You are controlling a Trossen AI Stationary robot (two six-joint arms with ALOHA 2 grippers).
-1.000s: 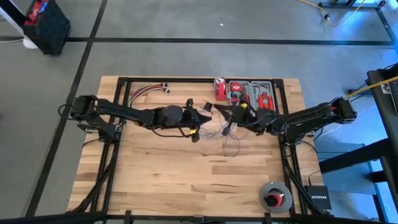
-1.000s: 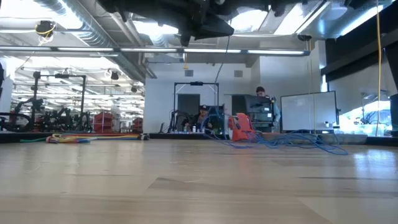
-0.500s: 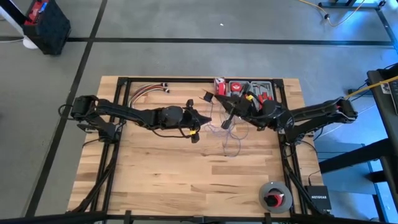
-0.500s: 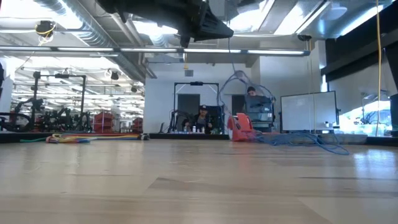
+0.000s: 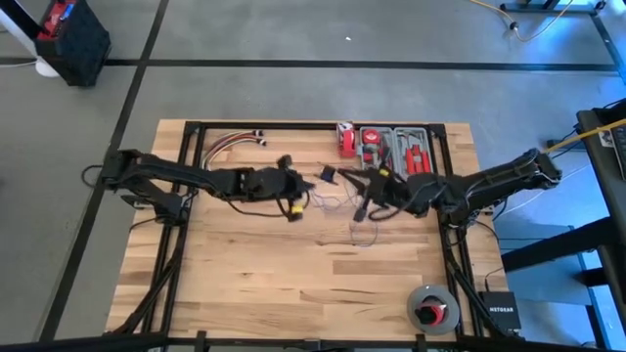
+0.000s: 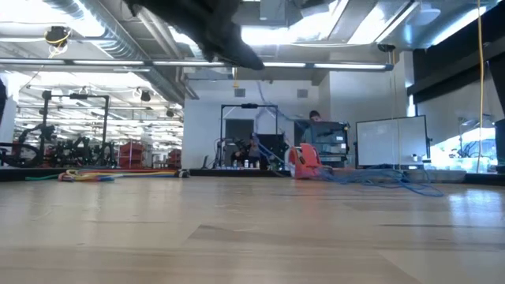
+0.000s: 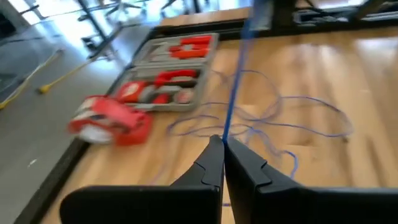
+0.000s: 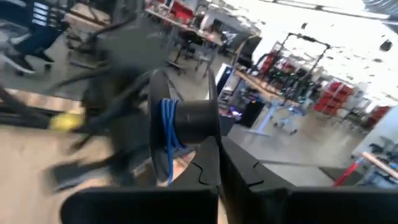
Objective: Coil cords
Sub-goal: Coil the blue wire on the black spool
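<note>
Blue wire is only partly wound, as I judge it; a few turns of the cords [image 8: 166, 134] sit on a small black spool [image 8: 183, 121] that my right gripper [image 8: 219, 155] carries, its fingers pressed together under the spool's rim; I cannot tell exactly how they pinch it. Most of the wire lies loose in loops on the wooden table [image 5: 293, 284], between the two arms and just near of the grey tool case [image 5: 396, 147] at the far edge; so I reckon the greater share of the coiling is left. My left gripper [image 7: 222, 149] has its fingers closed on a single taut strand; the wire rises straight out of the fingertips [image 7: 214, 155] and runs away over the loose loops toward the spool; from above, both grippers hover mid-table, near each other, the left gripper at [image 5: 293, 196].
</note>
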